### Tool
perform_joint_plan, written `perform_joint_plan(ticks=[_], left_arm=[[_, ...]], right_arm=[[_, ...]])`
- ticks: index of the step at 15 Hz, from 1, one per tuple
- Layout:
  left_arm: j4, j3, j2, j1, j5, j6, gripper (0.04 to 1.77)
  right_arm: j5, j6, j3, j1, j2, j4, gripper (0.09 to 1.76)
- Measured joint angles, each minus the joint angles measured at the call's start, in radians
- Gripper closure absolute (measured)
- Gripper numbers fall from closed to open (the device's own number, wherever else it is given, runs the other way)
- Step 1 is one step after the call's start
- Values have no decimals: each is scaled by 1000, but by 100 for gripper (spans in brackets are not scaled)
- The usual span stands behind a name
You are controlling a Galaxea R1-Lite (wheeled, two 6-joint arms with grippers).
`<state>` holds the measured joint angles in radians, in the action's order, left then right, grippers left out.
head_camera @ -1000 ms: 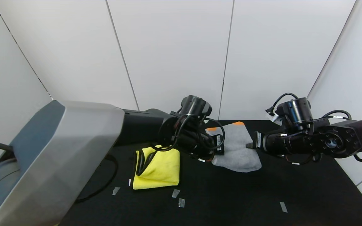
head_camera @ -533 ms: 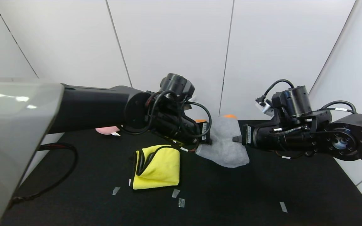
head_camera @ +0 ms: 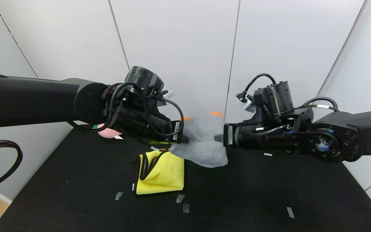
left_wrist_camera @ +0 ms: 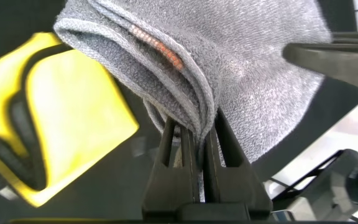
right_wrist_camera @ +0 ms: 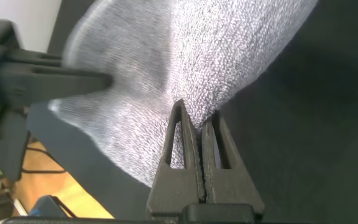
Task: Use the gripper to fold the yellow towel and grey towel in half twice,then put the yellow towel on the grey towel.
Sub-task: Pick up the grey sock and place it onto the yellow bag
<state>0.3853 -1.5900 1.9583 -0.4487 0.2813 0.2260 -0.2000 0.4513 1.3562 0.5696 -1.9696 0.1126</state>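
2 grippers carry the folded grey towel point(head_camera: 201, 141) between them, clear of the black table point(head_camera: 253, 199). The left gripper point(head_camera: 183, 139) pinches its left edge, jaws pressed onto the stacked layers, and the right gripper point(head_camera: 219, 138) pinches the right edge the same way. Orange banding shows at the towel's far top edge. The yellow towel point(head_camera: 163, 172) lies folded on the table, near and slightly left of the hanging grey one, whose lower left corner overlaps it in the head view; whether they touch I cannot tell. A pink object point(head_camera: 108, 132) sits far left behind the left arm.

The task wants grey on top of yellow, so the grey bundle needs the yellow towel under it, not a bare patch of table. To set it down well, I would keep both grips level and evenly spaced so the layers stay taut, lower until the sagging middle rests flat, then release both sides together so no fold springs open.
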Motion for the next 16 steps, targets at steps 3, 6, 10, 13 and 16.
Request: perform_joint_plan(ticks=[3,6,10,13,16], left_arm=[[0,56,-50,57,0,-45,163],[40,91,-92,107,-1,-87,163],[46,112,-120,128,-1,-101,163],[37,127,-126,150,-11,-152,163],[29,156,-120,193,-34,-198,163]], right_arm=[[50,-9,73,44,-73,1,173],[79,-14,152,98,-142,1,173],[81,-17,193,127,-190,1,173],[95,-25,219,138,-211,0,173],[117,-43,331,163,-287,0,173]])
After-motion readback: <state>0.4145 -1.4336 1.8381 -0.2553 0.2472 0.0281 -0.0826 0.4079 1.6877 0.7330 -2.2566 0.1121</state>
